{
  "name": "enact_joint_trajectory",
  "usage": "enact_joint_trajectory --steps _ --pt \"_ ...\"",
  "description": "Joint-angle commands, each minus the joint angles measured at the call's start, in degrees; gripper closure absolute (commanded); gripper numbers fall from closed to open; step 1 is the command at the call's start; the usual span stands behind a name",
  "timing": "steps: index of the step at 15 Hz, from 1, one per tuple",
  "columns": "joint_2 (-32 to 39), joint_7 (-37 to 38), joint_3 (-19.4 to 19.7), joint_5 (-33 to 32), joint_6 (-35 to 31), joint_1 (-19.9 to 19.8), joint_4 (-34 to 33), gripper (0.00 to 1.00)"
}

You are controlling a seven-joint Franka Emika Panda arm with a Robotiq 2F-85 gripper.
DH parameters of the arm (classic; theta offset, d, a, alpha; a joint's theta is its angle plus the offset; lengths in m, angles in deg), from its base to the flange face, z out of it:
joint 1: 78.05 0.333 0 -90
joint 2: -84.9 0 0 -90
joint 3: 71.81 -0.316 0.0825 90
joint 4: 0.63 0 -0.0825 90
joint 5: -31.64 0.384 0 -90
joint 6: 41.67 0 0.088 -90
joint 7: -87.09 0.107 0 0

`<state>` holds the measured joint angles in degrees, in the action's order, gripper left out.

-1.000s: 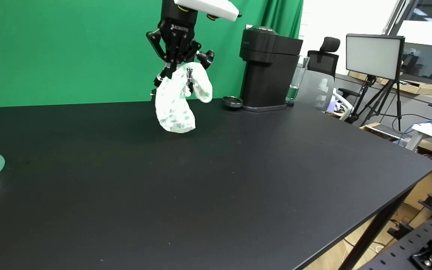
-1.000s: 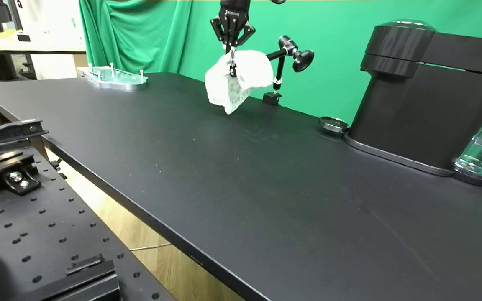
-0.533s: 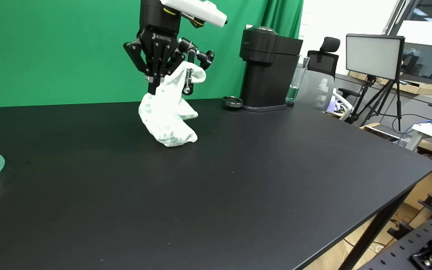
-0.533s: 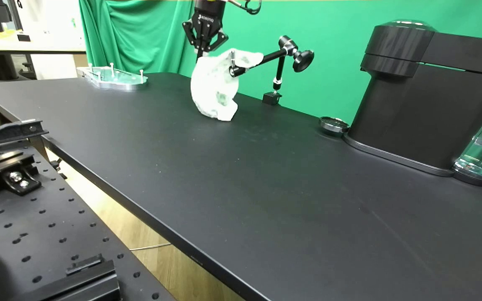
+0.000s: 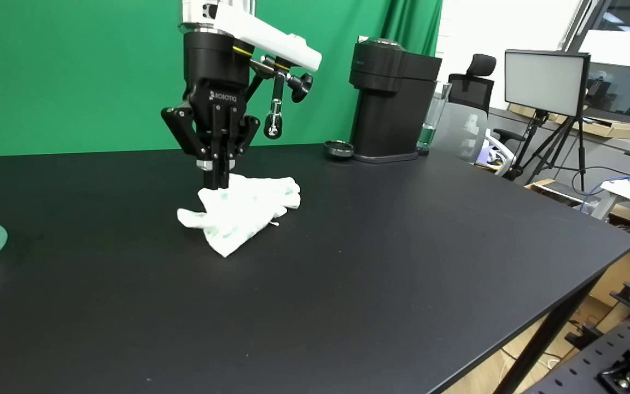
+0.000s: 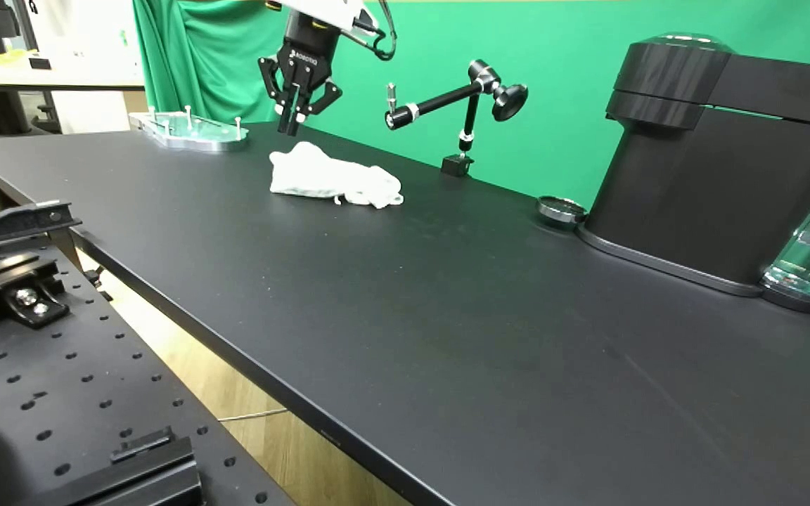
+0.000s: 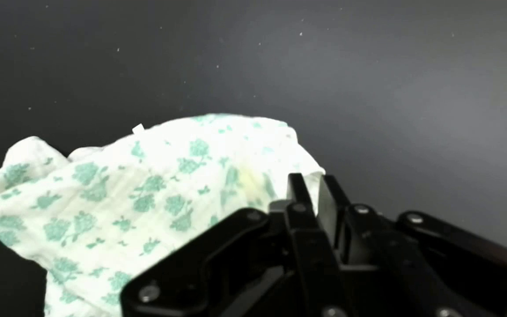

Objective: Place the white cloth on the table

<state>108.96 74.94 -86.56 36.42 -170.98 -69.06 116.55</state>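
The white cloth with green flower prints lies crumpled on the black table; it shows in both exterior views and the wrist view. My gripper points down just above and behind the cloth; in an exterior view the gripper has a visible gap between its tips and the cloth. In the wrist view my gripper has its two fingers a small gap apart, with nothing held between them; the cloth's edge shows beyond the gap.
A black jointed clamp arm reaches over the table's back edge near the gripper. A black coffee machine stands at the back, with a small round metal dish beside it. A clear tray with pegs sits on the far end.
The cloth hung from the gripper and over the clamp arm; it has come off the arm, dropped onto the table and been let go. The gripper has moved lower, leftward in both exterior views.
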Motion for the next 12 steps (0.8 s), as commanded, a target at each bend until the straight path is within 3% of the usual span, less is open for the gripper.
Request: enact_joint_trajectory --steps 1,4,9,12 --pt "-0.59 -1.39 0.37 -0.6 1.14 0.45 0.78 0.54" --pt "-1.62 -0.59 1.38 -4.59 -1.78 1.79 2.65 0.33" --pt "-4.35 1.49 2.9 -13.89 -13.0 3.92 7.8 0.01" --pt "-6.35 1.35 2.75 -15.4 -17.19 3.85 10.77 0.0"
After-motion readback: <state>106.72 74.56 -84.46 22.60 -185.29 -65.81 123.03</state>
